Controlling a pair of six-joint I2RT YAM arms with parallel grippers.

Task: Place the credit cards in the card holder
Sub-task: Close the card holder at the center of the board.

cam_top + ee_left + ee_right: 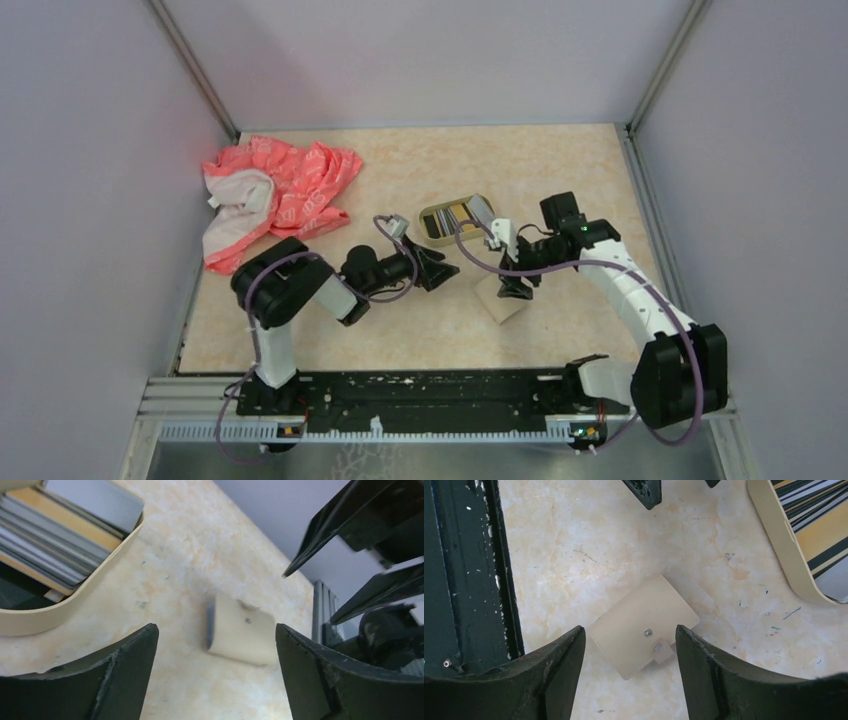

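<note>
Gaping apart, both arms' jaws frame a smooth tan snap-buttoned rectangular pouch [644,627].

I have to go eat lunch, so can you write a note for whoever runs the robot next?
Left gripper: fingers open, empty.
Right gripper: fingers open either side of the tan piece, not gripping it.
Open tan box: on the table, cards standing on edge inside.
Not done: those cards aren't in the card holder yet.
Left: the tan piece, with two snap studs, is the card holder, lying flat outside the box.
</note>
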